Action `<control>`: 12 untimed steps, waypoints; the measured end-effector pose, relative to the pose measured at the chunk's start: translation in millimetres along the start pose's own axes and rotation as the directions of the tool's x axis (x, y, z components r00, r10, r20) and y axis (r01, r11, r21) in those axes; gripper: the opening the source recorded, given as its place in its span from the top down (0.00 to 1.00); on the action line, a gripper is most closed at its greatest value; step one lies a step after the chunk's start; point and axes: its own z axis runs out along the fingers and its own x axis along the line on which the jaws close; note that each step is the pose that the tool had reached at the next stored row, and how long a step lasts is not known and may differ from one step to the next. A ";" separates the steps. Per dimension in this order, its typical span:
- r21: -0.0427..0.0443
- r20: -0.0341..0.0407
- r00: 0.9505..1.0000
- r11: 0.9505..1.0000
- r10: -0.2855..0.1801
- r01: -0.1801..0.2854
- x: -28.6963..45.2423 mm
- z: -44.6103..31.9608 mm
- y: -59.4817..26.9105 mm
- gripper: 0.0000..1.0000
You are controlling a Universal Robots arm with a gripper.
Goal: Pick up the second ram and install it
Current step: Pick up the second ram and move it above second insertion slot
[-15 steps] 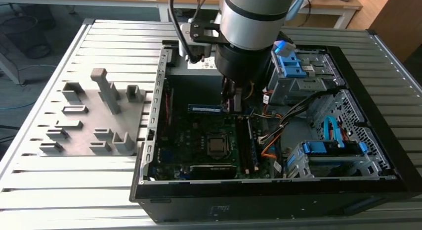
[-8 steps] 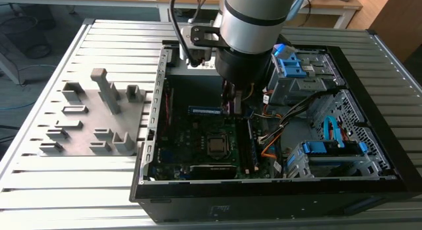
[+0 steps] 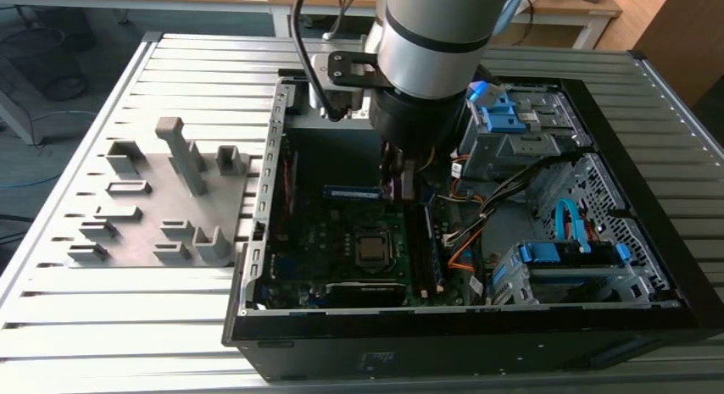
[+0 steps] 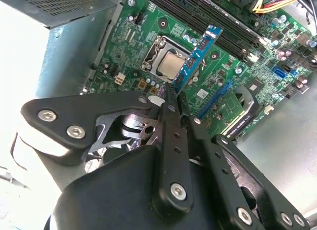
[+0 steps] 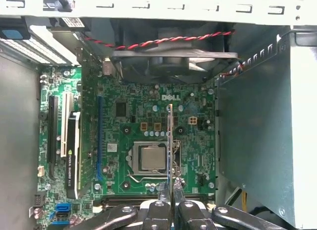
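Fingers (image 4: 172, 111) of the black two-finger gripper (image 4: 176, 93) are closed flat on one end of the second ram (image 4: 199, 56), a thin dark blue circuit-board stick with black chips. The rest of the stick juts free beyond the tips. Pinching the broad faces at one end leaves both long edges bare, presumably so that an edge can meet a slot.

In the first wrist view the second ram (image 5: 171, 141) appears edge-on over the green motherboard (image 5: 148, 103), just beside the silver processor in its square socket (image 5: 148, 158). It seems to hang clear of the board, though the gap cannot be judged. The long black memory slots (image 4: 213, 19) run crosswise to the stick and apart from it.

In the exterior view the arm reaches down into the open black computer case (image 3: 453, 347), and the second ram (image 3: 353, 191) points toward the exterior view's left.

Bounds:
- The black case fan (image 5: 173, 61) lies beyond the stick's free end.
- A grey sheet-metal wall (image 5: 257, 131) stands to one side.
- Upright expansion slots (image 5: 52, 136) stand to the other.

Open room lies above the board's middle. The grey plastic fixture plate (image 3: 158, 208) rests outside the case on the slotted aluminium table (image 3: 91, 326).
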 end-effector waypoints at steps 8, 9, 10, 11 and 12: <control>0.000 0.000 1.000 1.000 0.000 0.000 1.1 8.0 -1.8 0.86; 0.000 0.000 1.000 1.000 0.000 0.000 2.3 8.8 -1.9 0.86; 0.000 0.000 1.000 1.000 0.000 0.000 3.6 9.9 -2.2 0.86; 0.000 0.000 1.000 1.000 0.000 0.000 4.7 10.9 -2.6 0.86; 0.000 0.000 1.000 1.000 0.000 0.000 5.2 12.1 -3.4 0.86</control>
